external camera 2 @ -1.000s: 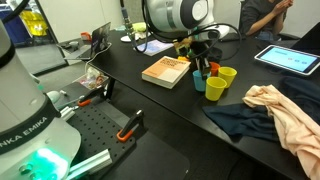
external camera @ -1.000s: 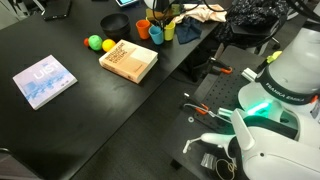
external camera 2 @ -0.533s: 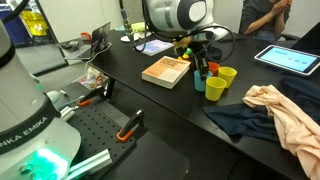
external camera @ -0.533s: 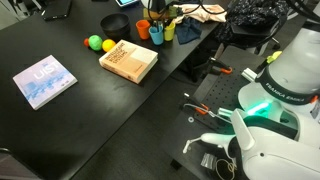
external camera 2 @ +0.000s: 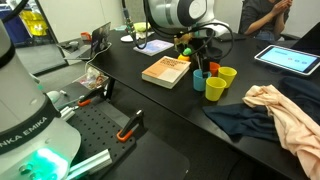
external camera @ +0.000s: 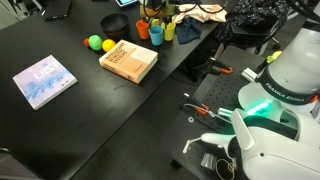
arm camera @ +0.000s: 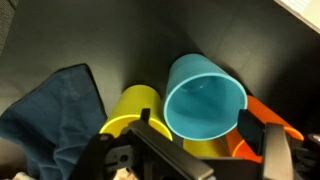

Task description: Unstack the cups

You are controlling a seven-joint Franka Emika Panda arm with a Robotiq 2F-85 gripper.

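Note:
Several cups stand close together at the far end of the black table. In the wrist view a blue cup (arm camera: 205,95) stands upright in the middle, a yellow cup (arm camera: 135,112) is on its left and an orange cup (arm camera: 268,125) on its right, and more yellow shows just below the blue one. My gripper (arm camera: 197,120) is open, with one finger on each side of the blue cup and not gripping it. In an exterior view the gripper (external camera 2: 199,60) hangs just above the blue cup (external camera 2: 200,80), beside a yellow cup (external camera 2: 215,89). The cluster also shows as the orange cup (external camera: 143,28) and blue cup (external camera: 156,33).
A brown book (external camera 2: 166,71) lies next to the cups. Green and yellow balls (external camera: 98,43) and a dark bowl (external camera: 116,22) sit nearby, and a pale book (external camera: 45,81) lies farther off. Dark and peach cloths (external camera 2: 275,108) cover the table's end.
The jaws have opened from shut. The gripper has risen slightly.

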